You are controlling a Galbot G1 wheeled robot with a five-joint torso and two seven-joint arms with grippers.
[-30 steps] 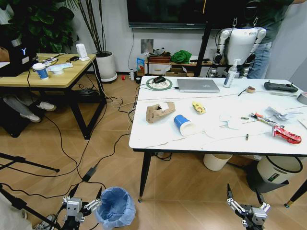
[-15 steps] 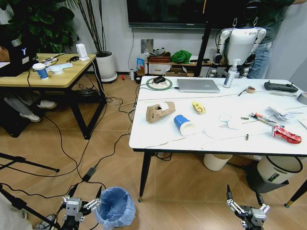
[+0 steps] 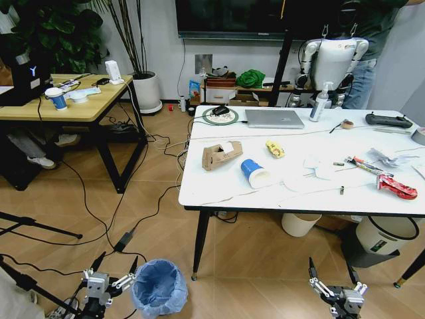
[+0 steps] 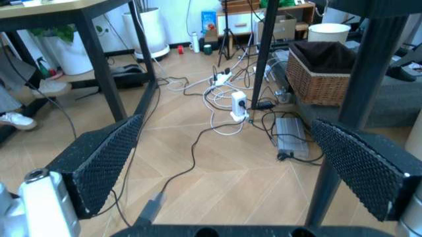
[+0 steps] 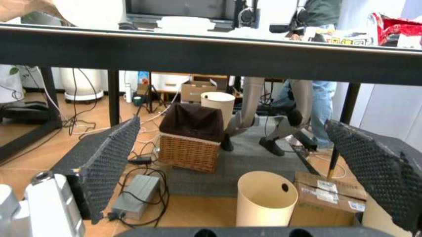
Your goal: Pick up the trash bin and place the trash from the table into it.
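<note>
Both grippers have slid a bit leftward in the head view since a second ago; nothing on the table moved. Jaws on both are spread wide with nothing between them, and the wrist views show the textured pads far apart.

Left gripper [image 3: 111,270] hangs low near the floor, just beside the bin [image 3: 158,287], which sits on the wood floor at its 3 o'clock, blue bag puffing over the rim. Can't tell if they touch.

Right gripper [image 3: 330,275] hovers low at about 5 o'clock from the table [image 3: 219,189], below its front edge.

Up top, the trash is still spread out: carton [image 3: 221,154], cup [image 3: 254,173] on its side, yellow wrapper [image 3: 275,149], tissues [image 3: 312,171], red wrapper [image 3: 396,187]. Laptop [image 3: 274,118] sits at 12 o'clock from the cup.
</note>
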